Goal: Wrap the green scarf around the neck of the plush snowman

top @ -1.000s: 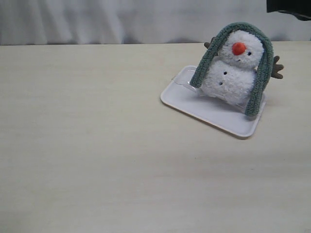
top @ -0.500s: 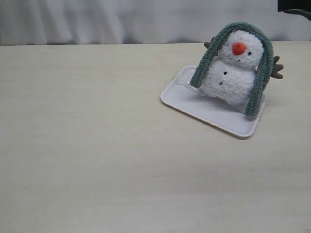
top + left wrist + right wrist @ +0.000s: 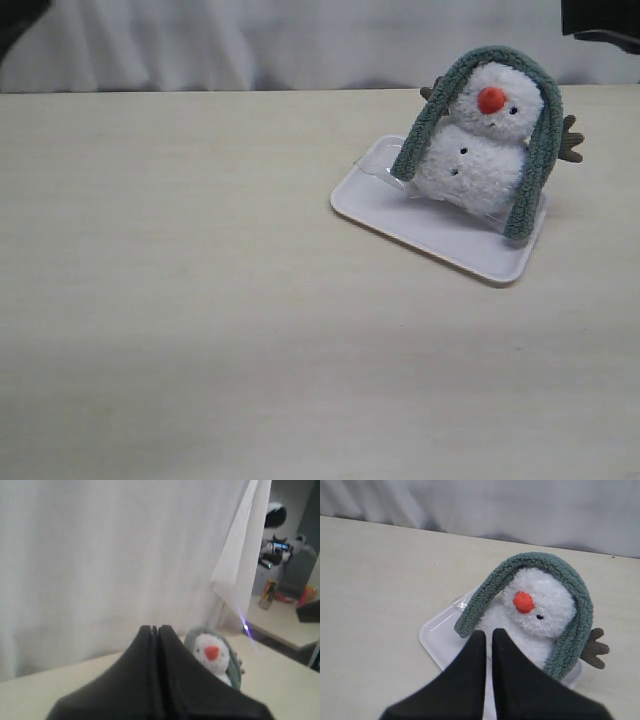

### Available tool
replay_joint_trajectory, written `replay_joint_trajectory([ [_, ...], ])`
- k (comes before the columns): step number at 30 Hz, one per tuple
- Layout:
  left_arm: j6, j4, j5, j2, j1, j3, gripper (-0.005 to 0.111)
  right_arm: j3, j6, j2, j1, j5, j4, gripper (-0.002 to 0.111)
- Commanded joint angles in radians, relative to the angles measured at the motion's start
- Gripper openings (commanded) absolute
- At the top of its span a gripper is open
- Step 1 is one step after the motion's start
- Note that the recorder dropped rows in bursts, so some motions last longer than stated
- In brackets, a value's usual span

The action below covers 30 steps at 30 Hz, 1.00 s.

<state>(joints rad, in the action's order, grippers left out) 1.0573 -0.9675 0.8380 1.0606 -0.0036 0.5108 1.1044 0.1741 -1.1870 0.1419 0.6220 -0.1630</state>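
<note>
**A:** Where was the plush snowman (image 3: 478, 140)?

**B:** It sat on a white tray (image 3: 400, 215), toward the far right of the pale surface (image 3: 200, 280) in the exterior view. It faced the camera, and a white curtain (image 3: 250, 45) hung behind it.

**A:** And the green scarf (image 3: 545, 150)?

**B:** It was draped over the top of the head like a hood, not round the neck. One end hung down each side of the body, and both ends reached the tray.

**A:** How did the left tool (image 3: 156, 630) stand?

**B:** It was clenched, its fingers pressed flat together with nothing between them. In its wrist view the snowman showed beyond its tips, well apart from them.

**A:** And the right tool (image 3: 487, 635)?

**B:** That was clenched too, with only a thin slit between the fingers, and it was empty. Its tips pointed at the snowman's lower body from the front. I could not tell whether they touched the plush.
</note>
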Motion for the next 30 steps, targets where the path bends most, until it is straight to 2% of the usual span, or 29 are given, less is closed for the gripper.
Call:
replay_joint_trajectory([
  [1,-0.111,-0.032,-0.083,0.273,-0.073,0.143,0.000,-0.005,0.013,-0.075,-0.001,-0.044,-0.001,0.004],
  [4,-0.127,-0.045,-0.281,0.431,-0.156,0.268,0.000,0.019,0.013,-0.136,-0.011,-0.045,0.006,0.004],
  [7,-0.119,-0.148,-0.371,0.550,-0.221,0.377,0.000,0.054,0.013,-0.195,-0.032,-0.045,0.012,0.005],
  [9,-0.115,-0.220,-0.343,0.609,-0.255,0.435,0.000,0.080,0.013,-0.239,-0.047,-0.045,0.026,0.010],
  [13,-0.120,-0.405,-0.155,0.720,-0.312,0.550,0.000,0.147,0.013,-0.348,-0.076,-0.037,0.026,0.023],
  [15,-0.190,-0.464,-0.067,0.801,-0.340,0.624,0.000,0.200,0.065,-0.423,-0.082,-0.019,0.022,0.030],
  [18,-0.330,-0.460,-0.042,0.870,-0.362,0.672,0.000,0.250,0.075,-0.497,-0.082,-0.039,0.022,0.031],
  [20,-0.397,-0.445,-0.046,0.924,-0.376,0.717,0.000,0.299,0.075,-0.570,-0.082,-0.064,0.022,0.027],
  [25,-0.514,-0.242,-0.044,0.990,-0.376,0.773,0.000,0.420,0.075,-0.700,-0.085,-0.045,0.027,0.026],
  [30,-0.515,-0.248,-0.039,0.990,-0.376,0.781,0.000,0.437,0.134,-0.714,-0.085,0.046,0.048,0.026],
])
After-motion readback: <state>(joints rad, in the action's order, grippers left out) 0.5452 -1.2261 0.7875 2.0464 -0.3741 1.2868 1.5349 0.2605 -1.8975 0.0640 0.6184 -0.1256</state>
